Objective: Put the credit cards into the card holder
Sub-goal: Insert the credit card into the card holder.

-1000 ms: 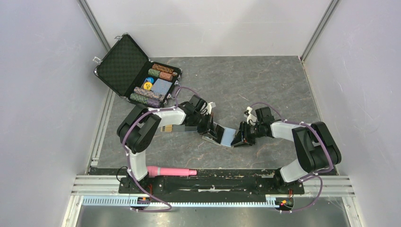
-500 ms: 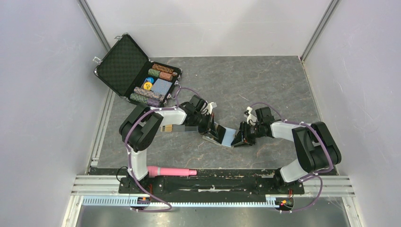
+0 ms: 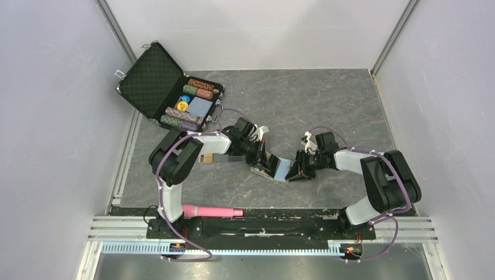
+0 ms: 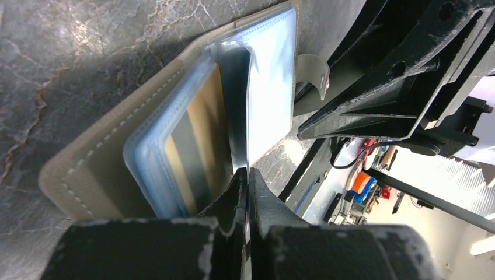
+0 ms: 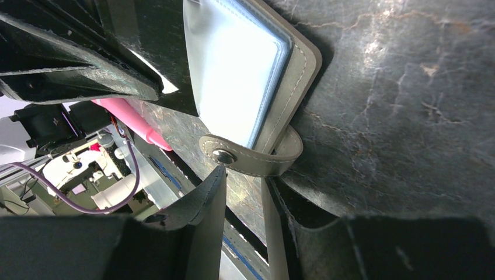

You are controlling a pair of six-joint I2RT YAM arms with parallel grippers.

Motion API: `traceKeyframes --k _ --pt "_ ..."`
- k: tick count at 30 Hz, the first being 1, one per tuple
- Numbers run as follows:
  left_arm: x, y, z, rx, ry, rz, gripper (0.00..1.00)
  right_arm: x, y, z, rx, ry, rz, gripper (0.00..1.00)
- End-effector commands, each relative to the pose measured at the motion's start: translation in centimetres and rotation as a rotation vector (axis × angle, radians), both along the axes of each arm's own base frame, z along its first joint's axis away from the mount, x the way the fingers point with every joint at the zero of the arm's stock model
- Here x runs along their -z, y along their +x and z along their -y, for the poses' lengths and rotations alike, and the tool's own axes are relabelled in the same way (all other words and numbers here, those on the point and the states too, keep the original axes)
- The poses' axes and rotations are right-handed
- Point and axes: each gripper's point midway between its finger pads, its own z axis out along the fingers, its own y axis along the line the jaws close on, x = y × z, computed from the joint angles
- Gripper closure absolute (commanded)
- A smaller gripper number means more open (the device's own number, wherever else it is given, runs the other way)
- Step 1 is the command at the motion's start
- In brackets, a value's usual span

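Left gripper [image 4: 246,175]: pinched fully shut on a thin dark leaf seen edge-on; take it as the black credit card [image 3: 267,161], entering the sleeves [image 4: 269,70].
Card risk: it may catch a sleeve lip and buckle if you push off-line.
Card holder [image 4: 87,169]: lies open on the table [image 4: 70,46], one orange-gold card [image 4: 204,122] pocketed; it may slide or fold.
Right gripper [image 5: 242,182]: jaws part-open, empty, tips just beside the closing tab [image 5: 251,163]; a weak restraint.
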Motion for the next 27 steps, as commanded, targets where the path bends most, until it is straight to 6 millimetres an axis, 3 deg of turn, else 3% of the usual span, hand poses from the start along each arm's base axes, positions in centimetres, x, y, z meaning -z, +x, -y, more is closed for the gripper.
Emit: traceKeyframes --k 1,8,13,27 --pt "0.3 -0.4 1.0 0.012 -0.019 -0.033 0.98 1.0 0.3 0.5 -0.009 -0.05 0.034 0.69" --pt "-1.0 0.5 1.8 -0.015 -0.103 -0.068 0.98 1.0 0.3 0.5 -0.011 -0.05 0.037 0.69" --pt "-0.8 0.5 1.9 -0.029 -0.101 -0.091 0.98 1.1 0.2 0.6 -0.012 -0.051 0.035 0.69" --pt "-0.2 1.6 0.2 -0.142 -0.021 -0.076 0.98 1.2 0.1 0.5 -0.015 -0.05 0.038 0.7"
